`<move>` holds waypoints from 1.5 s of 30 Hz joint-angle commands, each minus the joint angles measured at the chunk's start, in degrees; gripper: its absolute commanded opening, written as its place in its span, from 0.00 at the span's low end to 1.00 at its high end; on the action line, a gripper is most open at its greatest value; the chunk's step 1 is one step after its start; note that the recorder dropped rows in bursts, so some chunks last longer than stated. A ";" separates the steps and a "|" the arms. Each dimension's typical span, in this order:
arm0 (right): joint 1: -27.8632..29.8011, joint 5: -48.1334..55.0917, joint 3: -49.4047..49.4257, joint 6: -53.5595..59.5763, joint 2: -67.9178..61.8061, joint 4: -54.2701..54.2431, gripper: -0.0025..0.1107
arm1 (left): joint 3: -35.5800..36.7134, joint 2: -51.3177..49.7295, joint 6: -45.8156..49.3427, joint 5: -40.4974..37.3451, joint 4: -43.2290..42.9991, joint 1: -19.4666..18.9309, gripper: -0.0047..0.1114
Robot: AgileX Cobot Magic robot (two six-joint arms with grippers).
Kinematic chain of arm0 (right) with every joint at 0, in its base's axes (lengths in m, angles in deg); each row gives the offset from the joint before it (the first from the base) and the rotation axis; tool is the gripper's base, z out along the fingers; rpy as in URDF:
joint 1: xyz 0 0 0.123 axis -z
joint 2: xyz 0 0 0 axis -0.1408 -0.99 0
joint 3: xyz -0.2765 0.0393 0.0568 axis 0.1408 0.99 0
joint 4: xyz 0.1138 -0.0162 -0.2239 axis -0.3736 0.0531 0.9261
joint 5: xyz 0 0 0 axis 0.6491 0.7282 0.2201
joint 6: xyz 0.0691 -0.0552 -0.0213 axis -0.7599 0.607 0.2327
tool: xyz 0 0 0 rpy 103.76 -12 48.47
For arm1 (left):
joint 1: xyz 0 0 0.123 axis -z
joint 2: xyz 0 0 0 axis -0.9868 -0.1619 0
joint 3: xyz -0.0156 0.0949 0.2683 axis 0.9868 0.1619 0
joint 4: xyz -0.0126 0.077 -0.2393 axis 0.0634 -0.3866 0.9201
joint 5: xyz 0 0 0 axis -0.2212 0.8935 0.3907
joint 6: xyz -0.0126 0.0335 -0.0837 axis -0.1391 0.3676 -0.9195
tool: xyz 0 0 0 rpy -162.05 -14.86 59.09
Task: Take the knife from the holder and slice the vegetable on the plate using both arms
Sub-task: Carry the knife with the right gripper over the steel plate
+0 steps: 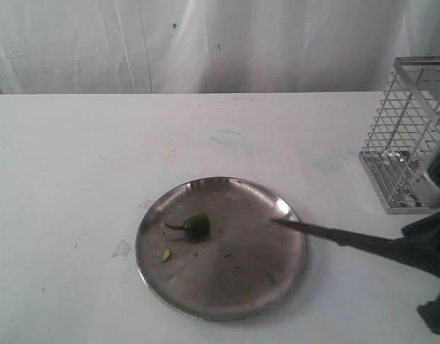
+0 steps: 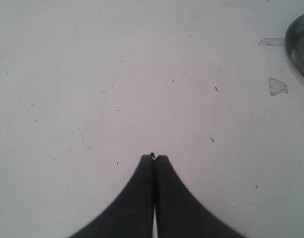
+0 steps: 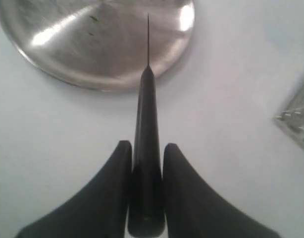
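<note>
Your right hand squeezes the knife | knife points across the plate toward the vegetable on the plate's far half | your left hand pinched closed, holding nothing, beside plate

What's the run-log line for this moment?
left gripper: shut, empty, over table | right gripper: shut on knife | knife tip: over plate, apart from vegetable | vegetable: on plate

The exterior view looks down obliquely across the table toward a white curtain, taking in plate and holder. Both wrist views look down closely: left over bare table, right along the knife. All three share the plate.
</note>
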 commanded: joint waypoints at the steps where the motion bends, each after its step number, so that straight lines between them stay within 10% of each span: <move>1: -0.07 -3.64 0.19 0.27 -5.65 -8.72 0.02 | 0.17 0.27 -0.13 -1.14 0.19 0.34 0.04; 21: -0.07 -27.08 0.19 0.73 -19.06 -26.38 0.02 | 0.17 0.27 -0.13 -1.14 0.19 0.34 0.04; 45: -0.07 -27.15 0.19 0.87 -36.01 -35.12 0.02 | 0.17 0.27 -0.13 -1.14 0.19 0.34 0.04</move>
